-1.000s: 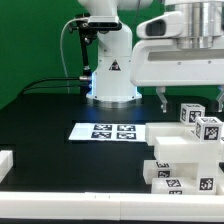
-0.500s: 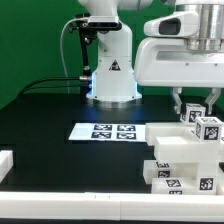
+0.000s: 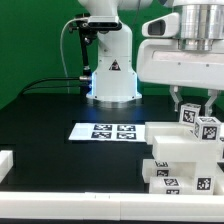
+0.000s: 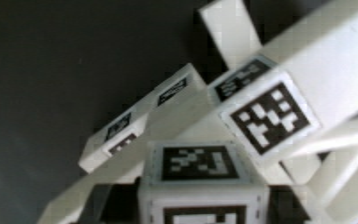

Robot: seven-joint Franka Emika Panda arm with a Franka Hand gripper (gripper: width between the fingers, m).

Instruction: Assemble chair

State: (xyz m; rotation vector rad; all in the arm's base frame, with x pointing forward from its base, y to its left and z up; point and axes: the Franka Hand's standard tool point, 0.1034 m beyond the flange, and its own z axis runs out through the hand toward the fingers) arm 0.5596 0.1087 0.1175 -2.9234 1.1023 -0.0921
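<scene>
The chair's white parts stand joined together at the exterior view's right: a small tagged block, a second tagged block beside it, and longer blocky pieces in front. My gripper reaches down from above with its two fingers closed on the sides of the small tagged block. In the wrist view that block fills the gap in my gripper, with dark fingers tight against both sides. Long tagged bars cross beyond it.
The marker board lies flat mid-table before the robot base. Another white piece sits at the exterior view's left edge. A white rail runs along the front, and a black cable trails at the back left.
The jaws have come in from wide open onto the small tagged block. The hand itself has hardly shifted.
</scene>
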